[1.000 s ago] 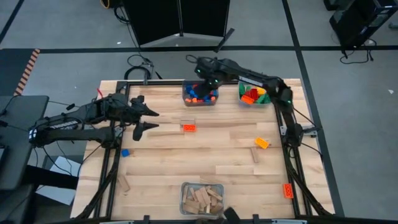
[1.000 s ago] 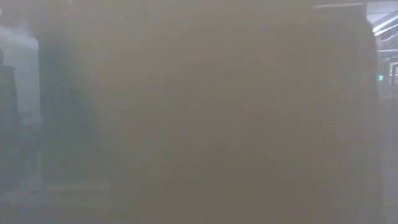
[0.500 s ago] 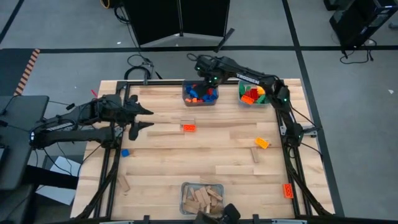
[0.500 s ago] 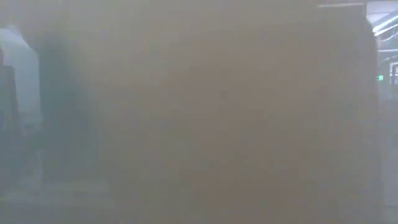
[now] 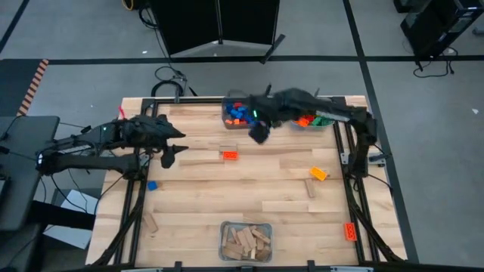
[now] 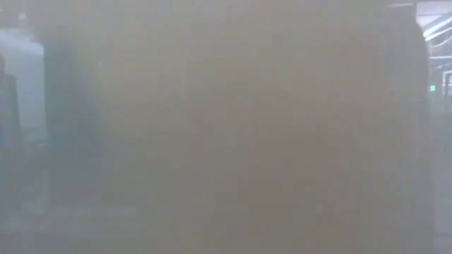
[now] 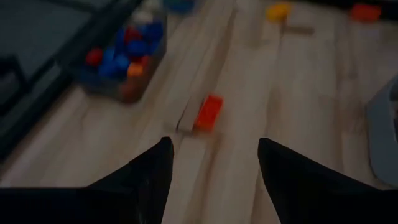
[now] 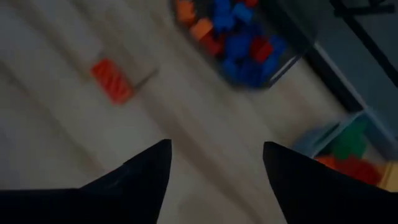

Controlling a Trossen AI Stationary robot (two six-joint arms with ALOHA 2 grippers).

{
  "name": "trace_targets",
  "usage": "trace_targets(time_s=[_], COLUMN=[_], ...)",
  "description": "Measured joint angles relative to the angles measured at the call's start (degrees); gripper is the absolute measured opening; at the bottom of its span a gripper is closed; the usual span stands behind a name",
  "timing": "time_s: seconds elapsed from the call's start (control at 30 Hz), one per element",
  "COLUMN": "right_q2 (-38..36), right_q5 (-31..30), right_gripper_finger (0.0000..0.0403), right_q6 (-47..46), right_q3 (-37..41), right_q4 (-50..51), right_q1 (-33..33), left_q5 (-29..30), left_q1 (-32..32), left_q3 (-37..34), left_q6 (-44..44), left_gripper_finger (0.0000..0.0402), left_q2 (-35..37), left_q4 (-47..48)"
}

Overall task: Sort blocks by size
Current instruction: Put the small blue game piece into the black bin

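Both grippers were spread and held nothing. I had the right gripper [image 5: 259, 134] above the table [image 5: 287, 189], just beside the bin of small bricks [image 5: 239, 113] — the left gripper [image 5: 172, 145] hung near the left edge. One red brick [image 5: 230, 155] lay between them; loose blocks remained scattered — wooden blocks [image 5: 246, 242] filled the near bin.

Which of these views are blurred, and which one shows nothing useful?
Low view: only a brownish haze, nothing to make out. High view: sharp, except the right arm's pincer, smeared by motion. Both wrist views: dim and soft, though the red brick stays recognisable.
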State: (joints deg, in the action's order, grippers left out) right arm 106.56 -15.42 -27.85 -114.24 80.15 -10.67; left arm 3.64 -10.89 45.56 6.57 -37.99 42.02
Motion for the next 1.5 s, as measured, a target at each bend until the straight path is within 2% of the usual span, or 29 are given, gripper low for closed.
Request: trace_targets(time_s=[0.23, 0.43, 0.63, 0.87, 1.03, 1.23, 1.5], right_q2=[-12.38, -21.38, -25.27, -25.22, -25.20, -25.20, -25.15], right_q5=[-4.55, -4.59, -4.53, -4.20, -4.17, -4.28, -4.62], right_gripper_finger=[0.0258, 0.0253, 0.0248, 0.0247, 0.0245, 0.0245, 0.0243], right_q6=[-17.62, -37.15, -53.01, -62.42, -65.38, -68.19, -69.53], right_q3=[20.81, 39.43, 51.96, 56.42, 56.85, 56.85, 56.85], right_q4=[-3.81, -12.53, -21.23, -23.74, -24.24, -24.18, -23.92], right_q1=[13.50, 24.88, 35.01, 43.26, 46.92, 50.12, 51.57], left_q5=[3.80, 0.82, 0.53, -7.49, -8.89, -14.17, -17.85], left_q1=[4.30, 5.91, 6.42, 6.63, 8.59, 11.47, 12.93], left_q3=[4.43, 5.42, 5.40, 5.40, 4.12, -1.25, -6.17], left_q6=[8.99, 19.08, 27.15, 26.41, 23.81, 23.83, 26.94], left_gripper_finger=[0.0241, 0.0241, 0.0241, 0.0241, 0.0241, 0.0241, 0.0241], left_q2=[-8.20, -18.42, -30.56, -41.23, -46.38, -47.89, -48.00], left_q4=[16.11, 32.00, 43.25, 40.83, 37.87, 30.99, 26.73])
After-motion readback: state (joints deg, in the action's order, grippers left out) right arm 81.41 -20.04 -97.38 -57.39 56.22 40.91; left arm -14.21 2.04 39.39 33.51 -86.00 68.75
